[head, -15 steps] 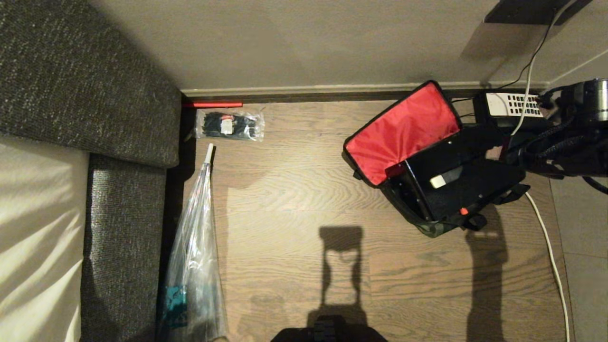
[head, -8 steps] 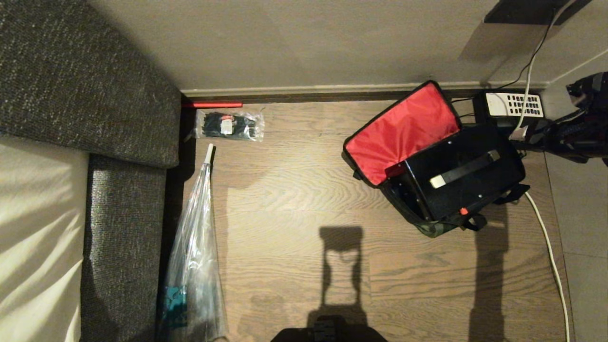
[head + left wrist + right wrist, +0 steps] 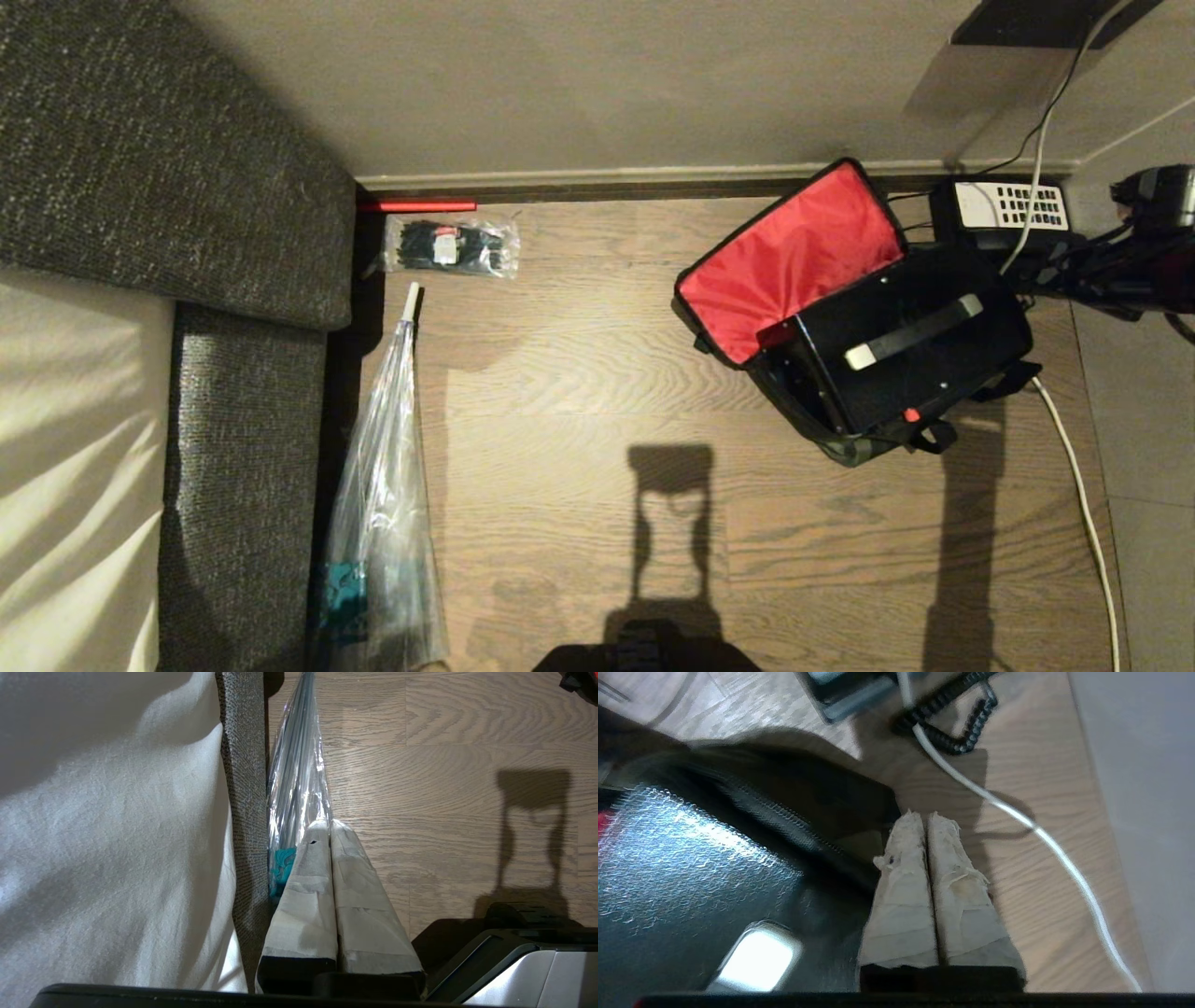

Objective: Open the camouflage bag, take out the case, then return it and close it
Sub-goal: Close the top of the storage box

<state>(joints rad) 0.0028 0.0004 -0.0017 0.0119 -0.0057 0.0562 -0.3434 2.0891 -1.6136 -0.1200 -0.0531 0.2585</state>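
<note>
Bag [image 3: 794,252] at 2 o'clock in head view, on wood floor [image 3: 579,373] by the wall, lid flipped back toward 11, red lining up. Case [image 3: 896,359] sitting in the open bag, handle [image 3: 913,331] on top running roughly 8 to 2, pale end mounts showing, red button at its 6 o'clock edge. Phone [image 3: 1013,210] just beyond the bag at 1 o'clock, white cable [image 3: 1017,812] trailing past.

Right gripper [image 3: 927,821] off the case, hovering just beside the bag's zipper edge at 3 o'clock of the bag; fingers pressed together, nothing between them. Left gripper [image 3: 327,828] parked at 7 o'clock near sofa [image 3: 243,765] and plastic-wrapped umbrella [image 3: 299,765], also clenched empty.

Handling guess: case rigid, glossy shell, likely slippery and fairly heavy. No grabbing the body; handle mid-span only, jaws across the bar. Bag soft, walls likely to sag and snag corners. Lid floppy; take by its edge or zipper pull.
</note>
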